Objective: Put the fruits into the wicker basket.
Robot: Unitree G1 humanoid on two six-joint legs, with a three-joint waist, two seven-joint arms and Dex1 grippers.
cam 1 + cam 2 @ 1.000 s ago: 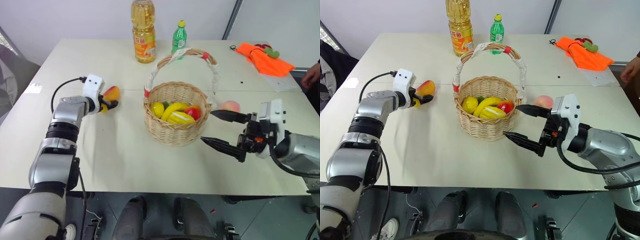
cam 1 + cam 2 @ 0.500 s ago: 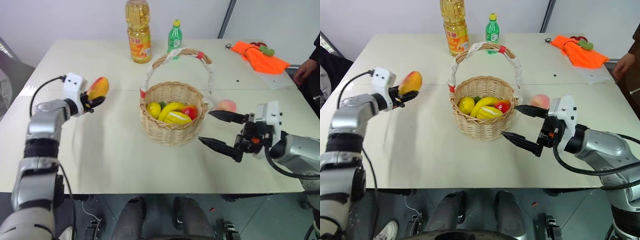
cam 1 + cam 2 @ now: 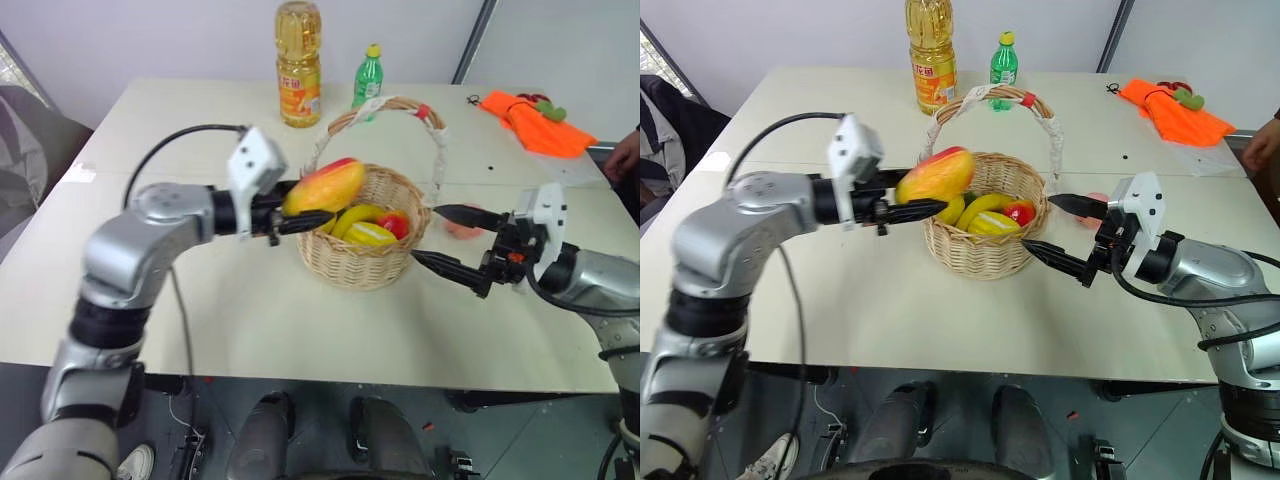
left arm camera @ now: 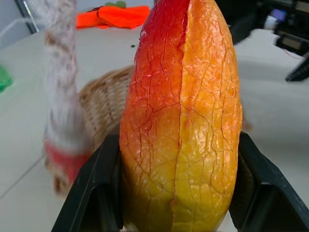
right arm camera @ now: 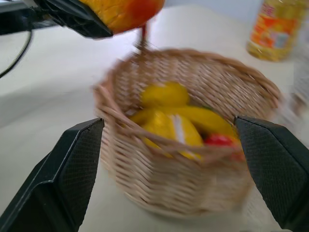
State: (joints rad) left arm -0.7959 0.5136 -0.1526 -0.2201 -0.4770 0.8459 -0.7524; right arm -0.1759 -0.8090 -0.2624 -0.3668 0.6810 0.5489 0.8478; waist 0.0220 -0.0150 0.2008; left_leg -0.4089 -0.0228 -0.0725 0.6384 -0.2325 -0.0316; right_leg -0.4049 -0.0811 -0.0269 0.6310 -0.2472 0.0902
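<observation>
My left gripper point(image 3: 318, 203) is shut on the mango point(image 3: 322, 187), an oblong yellow-orange fruit with a red end. It holds the mango in the air, level, over the near-left rim of the wicker basket point(image 3: 352, 266). In the left wrist view the mango point(image 4: 181, 116) sits between both black fingers point(image 4: 96, 193). The basket holds yellow and red fruit under its white-wrapped handle point(image 3: 437, 150). My right gripper point(image 3: 430, 235) stands open just right of the basket, holding nothing. The pink peach point(image 3: 466, 227) lies on the table behind its upper finger, partly hidden.
An oil bottle point(image 3: 299, 63) and a small green bottle point(image 3: 367, 75) stand behind the basket. An orange cloth point(image 3: 535, 122) lies at the far right, and a person's hand point(image 3: 628, 155) shows at the right edge. A black cable trails from my left wrist.
My left arm has lifted the mango from the table's left side and swung it right to the basket's rim. The right gripper has shifted slightly and stays open.
</observation>
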